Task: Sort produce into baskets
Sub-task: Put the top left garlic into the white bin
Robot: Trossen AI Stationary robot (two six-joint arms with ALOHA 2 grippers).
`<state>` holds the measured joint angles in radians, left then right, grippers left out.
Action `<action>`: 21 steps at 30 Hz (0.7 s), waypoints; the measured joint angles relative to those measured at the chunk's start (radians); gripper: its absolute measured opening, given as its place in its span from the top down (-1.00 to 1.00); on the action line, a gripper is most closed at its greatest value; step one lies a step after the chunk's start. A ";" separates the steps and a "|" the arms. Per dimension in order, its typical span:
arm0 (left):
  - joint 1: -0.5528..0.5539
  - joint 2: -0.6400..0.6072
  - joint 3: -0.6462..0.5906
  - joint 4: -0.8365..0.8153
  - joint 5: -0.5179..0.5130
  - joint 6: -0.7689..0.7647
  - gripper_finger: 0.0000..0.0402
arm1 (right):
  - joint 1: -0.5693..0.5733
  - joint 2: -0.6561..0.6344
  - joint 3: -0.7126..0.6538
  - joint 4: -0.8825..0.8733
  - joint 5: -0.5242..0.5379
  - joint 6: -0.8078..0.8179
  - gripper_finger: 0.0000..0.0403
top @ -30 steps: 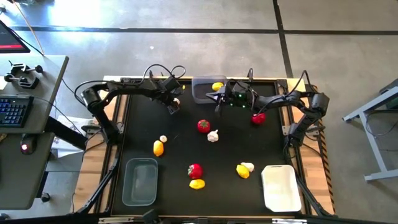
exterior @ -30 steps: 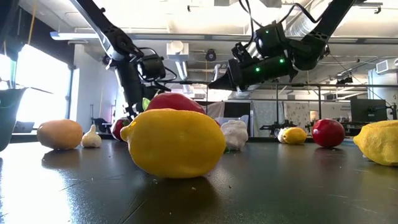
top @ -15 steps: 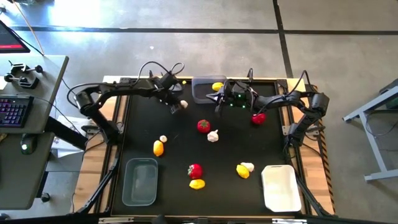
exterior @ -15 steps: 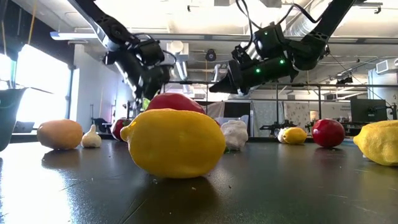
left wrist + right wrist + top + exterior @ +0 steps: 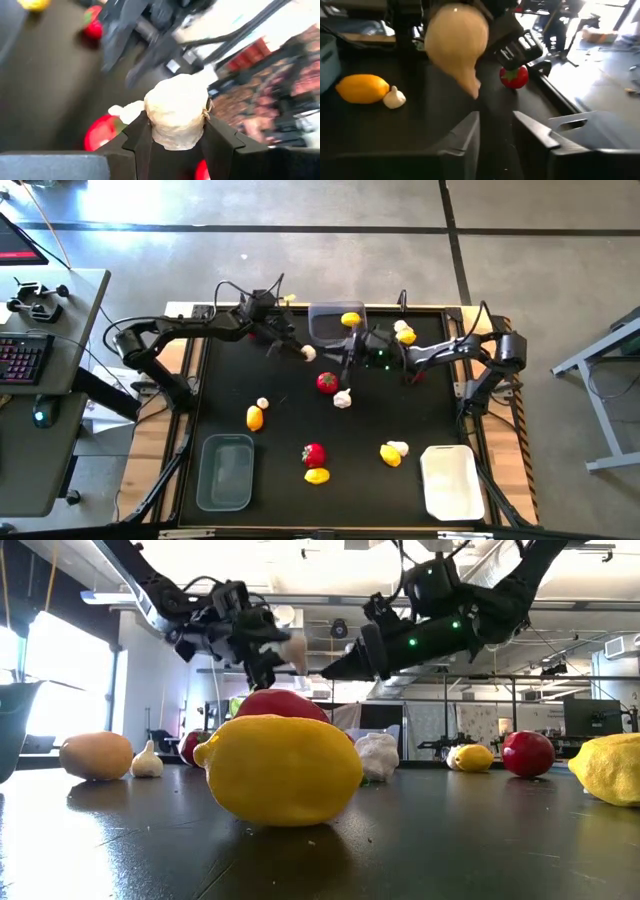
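My left gripper (image 5: 302,351) is over the table's far middle, shut on a whitish garlic bulb (image 5: 176,112). My right gripper (image 5: 496,127) faces it from the right, open, with the bulb (image 5: 457,37) just ahead of its fingers and untouched. A grey basket (image 5: 325,330) at the far edge holds a lemon (image 5: 349,319). On the table lie a red fruit (image 5: 327,382), a garlic (image 5: 343,398), a small garlic (image 5: 262,403), a lemon (image 5: 255,418) and more produce nearer. A grey basket (image 5: 225,470) stands near left, a white one (image 5: 450,480) near right. My left gripper pinches the garlic bulb's round sides (image 5: 150,127) between its two fingers (image 5: 137,137). The fingers come nearly level from the table's left. The bulb is lifted clear of the table, its pointed tip (image 5: 472,90) hanging downward.
A lemon with a garlic (image 5: 404,332) lies at the far right behind my right arm. A red fruit (image 5: 527,753) sits under that arm. Nearer lie a red fruit (image 5: 314,453), a lemon (image 5: 317,475), and a lemon with a garlic (image 5: 392,452).
My left gripper has risen and tipped up from pointing down to nearly level, carrying the garlic bulb clear of the table toward the table's right. My right arm has swung a little toward the near edge, bringing its gripper in front of the bulb.
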<state>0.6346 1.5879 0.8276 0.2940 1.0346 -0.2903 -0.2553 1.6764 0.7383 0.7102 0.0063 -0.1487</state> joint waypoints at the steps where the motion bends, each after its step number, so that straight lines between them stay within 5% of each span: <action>1: 0.000 0.000 -0.001 0.027 0.006 -0.027 0.39 | 0.014 0.000 0.000 0.008 0.035 -0.008 0.36; 8: -0.028 0.000 -0.002 0.129 0.005 -0.109 0.39 | 0.079 0.000 0.000 0.110 0.093 -0.016 0.11; 17: -0.077 0.000 -0.002 0.231 -0.009 -0.170 0.39 | 0.108 0.000 0.000 0.142 0.094 -0.018 0.11; 21: -0.089 0.000 -0.002 0.228 -0.032 -0.171 0.39 | 0.130 0.000 0.000 0.164 0.112 -0.066 0.27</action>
<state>0.5458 1.5875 0.8252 0.5224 1.0030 -0.4614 -0.1256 1.6764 0.7383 0.8740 0.1181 -0.2143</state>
